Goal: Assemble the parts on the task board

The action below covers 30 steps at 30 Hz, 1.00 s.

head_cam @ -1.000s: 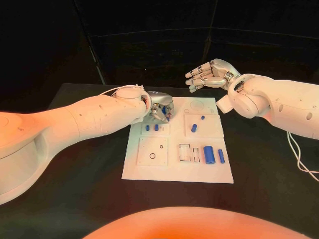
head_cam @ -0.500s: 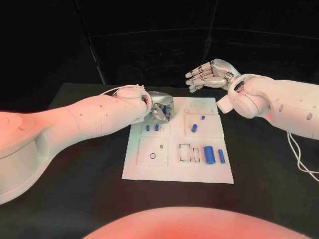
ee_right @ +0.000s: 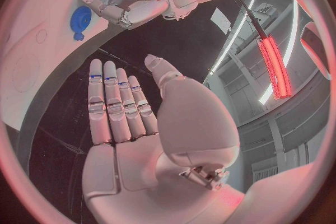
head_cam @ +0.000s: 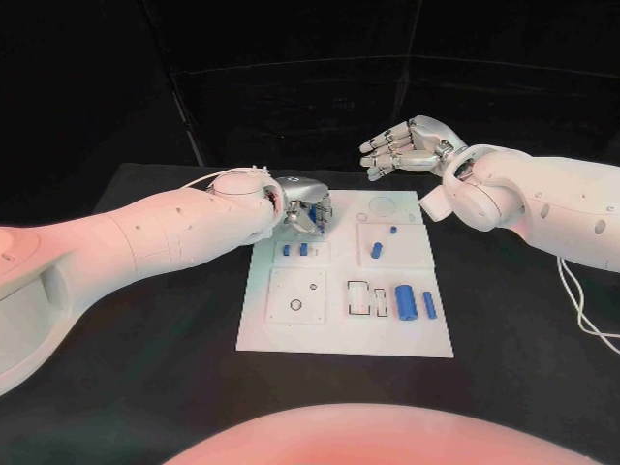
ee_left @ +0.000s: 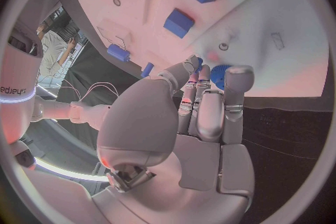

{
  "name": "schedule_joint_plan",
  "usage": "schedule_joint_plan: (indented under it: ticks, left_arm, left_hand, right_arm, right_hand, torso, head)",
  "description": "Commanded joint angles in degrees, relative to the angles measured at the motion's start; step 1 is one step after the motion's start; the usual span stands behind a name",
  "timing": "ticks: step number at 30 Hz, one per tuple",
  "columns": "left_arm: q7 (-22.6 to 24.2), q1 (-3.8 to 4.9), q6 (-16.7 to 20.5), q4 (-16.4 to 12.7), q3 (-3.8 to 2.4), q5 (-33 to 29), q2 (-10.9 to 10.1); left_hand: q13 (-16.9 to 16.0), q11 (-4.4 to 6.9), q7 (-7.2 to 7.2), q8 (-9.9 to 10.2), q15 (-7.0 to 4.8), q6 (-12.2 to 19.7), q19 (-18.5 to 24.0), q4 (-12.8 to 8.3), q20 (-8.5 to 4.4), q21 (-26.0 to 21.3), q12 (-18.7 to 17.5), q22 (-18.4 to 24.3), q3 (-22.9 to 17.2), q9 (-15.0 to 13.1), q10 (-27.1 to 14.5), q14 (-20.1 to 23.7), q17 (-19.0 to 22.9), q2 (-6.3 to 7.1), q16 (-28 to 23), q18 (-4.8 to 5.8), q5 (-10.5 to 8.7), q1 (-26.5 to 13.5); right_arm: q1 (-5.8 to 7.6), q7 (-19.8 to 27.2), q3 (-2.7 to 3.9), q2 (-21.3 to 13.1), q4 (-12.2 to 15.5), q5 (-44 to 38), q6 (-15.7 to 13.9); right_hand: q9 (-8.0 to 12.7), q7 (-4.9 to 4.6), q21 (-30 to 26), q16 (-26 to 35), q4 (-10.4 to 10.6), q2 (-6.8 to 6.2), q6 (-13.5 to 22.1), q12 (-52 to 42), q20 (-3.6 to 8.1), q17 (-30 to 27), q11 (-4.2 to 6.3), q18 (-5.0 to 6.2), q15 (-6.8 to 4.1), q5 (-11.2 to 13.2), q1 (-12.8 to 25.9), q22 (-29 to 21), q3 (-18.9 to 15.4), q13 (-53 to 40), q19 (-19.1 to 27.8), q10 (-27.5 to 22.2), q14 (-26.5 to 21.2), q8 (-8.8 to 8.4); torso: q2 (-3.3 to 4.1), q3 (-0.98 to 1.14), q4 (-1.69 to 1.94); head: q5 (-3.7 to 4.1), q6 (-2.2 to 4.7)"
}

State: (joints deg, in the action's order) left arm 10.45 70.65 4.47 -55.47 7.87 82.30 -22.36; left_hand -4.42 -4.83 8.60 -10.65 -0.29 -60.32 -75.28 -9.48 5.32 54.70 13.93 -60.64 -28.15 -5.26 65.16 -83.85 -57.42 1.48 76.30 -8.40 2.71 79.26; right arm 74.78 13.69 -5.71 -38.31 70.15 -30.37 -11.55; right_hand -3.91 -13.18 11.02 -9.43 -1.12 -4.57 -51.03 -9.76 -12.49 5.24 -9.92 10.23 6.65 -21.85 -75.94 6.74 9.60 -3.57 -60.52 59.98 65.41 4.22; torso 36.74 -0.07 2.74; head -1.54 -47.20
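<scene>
A white task board [head_cam: 299,334] lies in the middle of a black table [head_cam: 142,387], with the robot's two arms reaching in from either side. The left hand [head_cam: 306,211] is over the board's far left corner, its fingers [ee_left: 237,95] curled downward around a round blue part [ee_left: 218,75] at their tips; the left wrist view shows the fingertips touching that disc just at the board's edge, though whether it is lifted or resting on the board cannot be told. The right hand [head_cam: 411,143] hangs in the air beyond the board's far right corner, well apart from it, palm facing inward, fingers [ee_right: 112,106] side by side and only slightly bent, holding nothing.

On the board, two small blue pegs [head_cam: 294,249] stand side by side in the left panel just near the left hand. Toward the right, a short blue cylinder [head_cam: 377,249] lies beside a smaller blue piece [head_cam: 392,231]. Nearer the robot, a thick blue cylinder [head_cam: 407,301] and a thin blue rod [head_cam: 429,304] lie parallel, just right of a rectangular slot [head_cam: 357,296].
</scene>
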Motion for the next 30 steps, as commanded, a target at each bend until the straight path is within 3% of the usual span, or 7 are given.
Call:
schedule_joint_plan:
  ticks: [1,8,13,18,22,30]
  left_arm:
    - [-0.5,0.27,1.7,-1.3,-0.93,-0.6,-0.6]
    - [-1.0,0.54,1.8,-3.8,-2.91,-1.1,-2.5]
    - [-1.5,0.73,1.0,-5.1,-3.79,-1.4,-4.8]
    - [-1.8,0.76,-0.1,-5.5,-4.00,-1.6,-6.5]
    - [-2.1,0.70,-0.6,-5.8,-4.03,-1.7,-7.5]
    - [-2.5,0.28,-1.6,-5.6,-4.00,-1.8,-8.2]
  left_hand:
    - [-0.1,0.41,0.07,0.1,-0.19,-0.5,-0.5,-0.1,-0.03,0.3,0.1,-0.2,-0.4,0.0,1.0,-0.3,0.2,0.15,-0.1,0.54,0.22,-0.6]
    - [-0.1,0.41,0.09,0.1,-0.20,-0.6,-0.6,-0.1,-0.03,0.4,0.0,-0.3,-0.5,0.0,1.1,-0.3,0.6,0.23,-0.3,0.56,0.22,-0.8]
    - [-0.1,0.42,0.09,0.1,-0.20,-0.7,-0.6,-0.1,-0.04,0.5,0.0,-0.4,-0.6,0.0,1.3,-0.3,0.9,0.35,-0.4,0.57,0.21,-0.9]
    - [-0.1,0.43,0.08,0.1,-0.21,-0.8,-0.6,-0.1,-0.04,0.5,0.0,-0.5,-0.6,0.0,1.3,-0.3,1.0,0.40,-0.4,0.59,0.21,-1.0]
    - [-0.1,0.44,0.06,0.1,-0.21,-0.8,-0.6,0.0,-0.04,0.6,-0.1,-0.5,-0.6,0.0,1.4,-0.3,1.1,0.50,-0.4,0.59,0.21,-1.2]
    - [-0.1,0.44,0.06,0.2,-0.21,-0.9,-0.6,0.0,-0.04,0.6,-0.2,-0.5,-0.6,0.1,1.4,-0.3,1.2,0.68,-0.5,0.59,0.21,-1.5]
  right_arm:
    - [0.11,0.5,0.04,0.0,0.1,0.0,0.2]
    - [0.11,0.5,0.04,-0.1,0.0,0.0,0.2]
    - [0.10,0.6,0.04,-0.2,0.1,0.0,0.2]
    - [0.10,0.6,0.04,-0.3,0.1,0.0,0.2]
    - [0.10,0.6,0.04,-0.3,0.1,0.0,0.2]
    - [0.09,0.7,0.03,-0.3,0.0,0.0,0.2]
  right_hand:
    - [-0.1,-0.57,-0.2,-0.2,0.0,0.66,0.3,-0.4,0.13,-0.1,0.12,0.18,-0.07,-0.2,0.1,0.0,-0.2,-0.1,-0.5,-0.5,-0.3,0.27]
    - [-0.1,-0.57,-0.2,-0.2,0.0,0.66,0.3,-0.4,0.13,-0.1,0.12,0.18,-0.07,-0.2,0.1,0.0,-0.2,-0.1,-0.5,-0.5,-0.3,0.27]
    - [-0.1,-0.57,-0.2,-0.2,0.0,0.66,0.3,-0.4,0.13,-0.1,0.12,0.18,-0.07,-0.2,0.1,0.0,-0.2,-0.1,-0.5,-0.5,-0.3,0.27]
    - [-0.1,-0.57,-0.2,-0.2,0.0,0.66,0.3,-0.4,0.13,-0.1,0.12,0.18,-0.07,-0.2,0.1,0.0,-0.2,-0.1,-0.5,-0.5,-0.3,0.27]
    - [-0.1,-0.57,-0.2,-0.2,0.0,0.66,0.3,-0.4,0.13,-0.1,0.12,0.18,-0.07,-0.2,0.1,0.0,-0.2,-0.1,-0.5,-0.5,-0.3,0.27]
    - [-0.1,-0.57,-0.3,-0.2,0.0,0.74,0.3,-0.4,0.13,-0.1,0.12,0.18,-0.07,-0.2,0.0,-0.1,-0.3,-0.1,-0.5,-0.5,-0.4,0.28]
  torso:
    - [0.02,-0.06,0.04]
    - [-0.04,-0.03,0.04]
    - [0.01,-0.04,0.01]
    - [0.01,0.03,0.06]
    - [0.02,-0.05,-0.01]
    - [0.04,-0.02,-0.08]
  head:
    - [-0.05,0.02]
    - [-0.25,0.07]
    - [-0.29,0.15]
    - [-0.32,0.24]
    - [-0.35,0.28]
    - [-0.50,0.26]
